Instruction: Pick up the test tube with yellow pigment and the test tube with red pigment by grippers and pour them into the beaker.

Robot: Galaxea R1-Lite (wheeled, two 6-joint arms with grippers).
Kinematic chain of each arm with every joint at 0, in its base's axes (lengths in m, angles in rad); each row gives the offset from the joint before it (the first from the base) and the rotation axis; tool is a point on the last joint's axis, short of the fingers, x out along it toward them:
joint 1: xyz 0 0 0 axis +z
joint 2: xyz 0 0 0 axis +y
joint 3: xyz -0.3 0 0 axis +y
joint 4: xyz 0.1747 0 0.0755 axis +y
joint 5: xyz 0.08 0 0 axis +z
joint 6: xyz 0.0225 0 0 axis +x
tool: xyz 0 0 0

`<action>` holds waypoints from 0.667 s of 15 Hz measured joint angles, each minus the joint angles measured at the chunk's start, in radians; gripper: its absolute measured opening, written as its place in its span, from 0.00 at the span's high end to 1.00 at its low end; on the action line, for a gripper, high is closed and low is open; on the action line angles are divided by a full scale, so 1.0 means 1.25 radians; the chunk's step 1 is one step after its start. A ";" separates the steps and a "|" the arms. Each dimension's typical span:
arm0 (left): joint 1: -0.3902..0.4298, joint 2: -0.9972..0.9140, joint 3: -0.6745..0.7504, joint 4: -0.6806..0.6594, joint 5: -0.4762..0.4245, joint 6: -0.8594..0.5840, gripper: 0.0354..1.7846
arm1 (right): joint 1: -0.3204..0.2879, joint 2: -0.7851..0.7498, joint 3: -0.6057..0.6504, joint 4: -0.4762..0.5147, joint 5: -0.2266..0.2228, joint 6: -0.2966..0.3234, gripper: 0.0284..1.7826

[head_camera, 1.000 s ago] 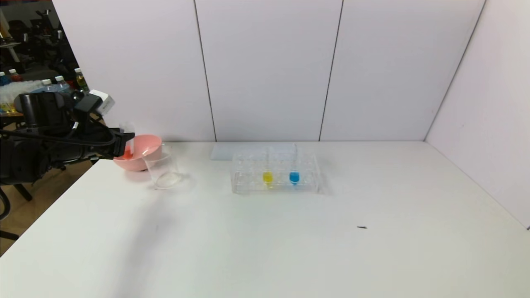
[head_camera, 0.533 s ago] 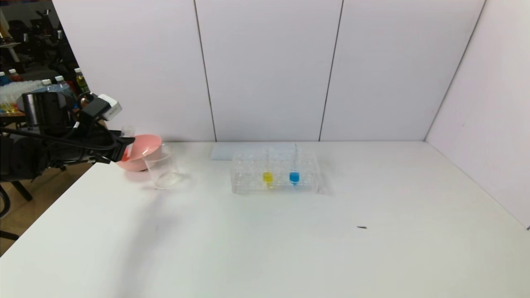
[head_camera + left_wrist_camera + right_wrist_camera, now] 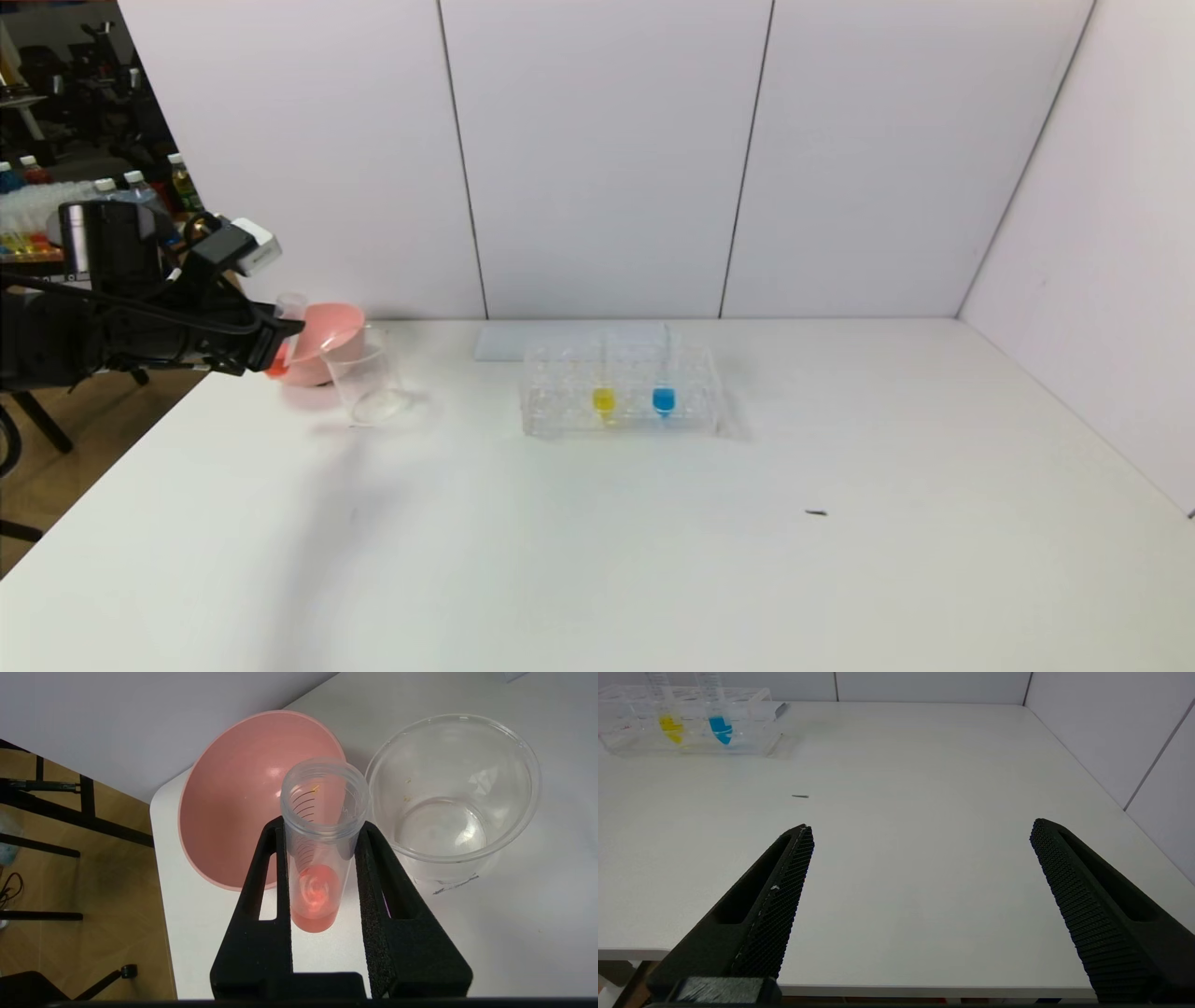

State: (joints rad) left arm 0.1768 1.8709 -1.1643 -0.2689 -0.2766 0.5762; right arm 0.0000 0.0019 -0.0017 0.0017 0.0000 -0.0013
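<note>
My left gripper point(image 3: 271, 336) point(image 3: 322, 828) is shut on the test tube with red pigment point(image 3: 317, 858) point(image 3: 285, 327). It holds the tube tilted above the table's far left, its open mouth leaning toward the beaker point(image 3: 366, 376) point(image 3: 453, 798). Red liquid sits at the tube's bottom. The beaker stands beside the tube and looks empty. The test tube with yellow pigment point(image 3: 604, 392) point(image 3: 670, 721) stands in the clear rack point(image 3: 560, 411). My right gripper point(image 3: 920, 833) is open and empty over the table's near edge; it does not show in the head view.
A pink bowl point(image 3: 327, 331) point(image 3: 233, 807) stands right behind the beaker at the table's far left corner. A blue-liquid tube point(image 3: 664, 392) stands beside the yellow one. A small dark speck point(image 3: 816, 512) lies right of centre. Walls close off the back and right.
My left gripper has rotated and dipped slightly, tipping the red tube a little more, its mouth toward the beaker. The red liquid end has swung left and down.
</note>
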 joint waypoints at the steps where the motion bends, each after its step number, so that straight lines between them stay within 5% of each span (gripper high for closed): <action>1: 0.001 -0.002 -0.013 0.034 0.000 0.009 0.77 | 0.000 0.000 0.000 0.000 0.000 0.000 0.05; 10: -0.001 -0.004 -0.048 0.088 0.000 0.108 0.77 | 0.000 0.000 0.000 0.000 0.000 0.000 0.05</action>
State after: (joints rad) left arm 0.1760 1.8662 -1.2247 -0.1591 -0.2770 0.7115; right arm 0.0000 0.0019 -0.0017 0.0017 0.0000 -0.0013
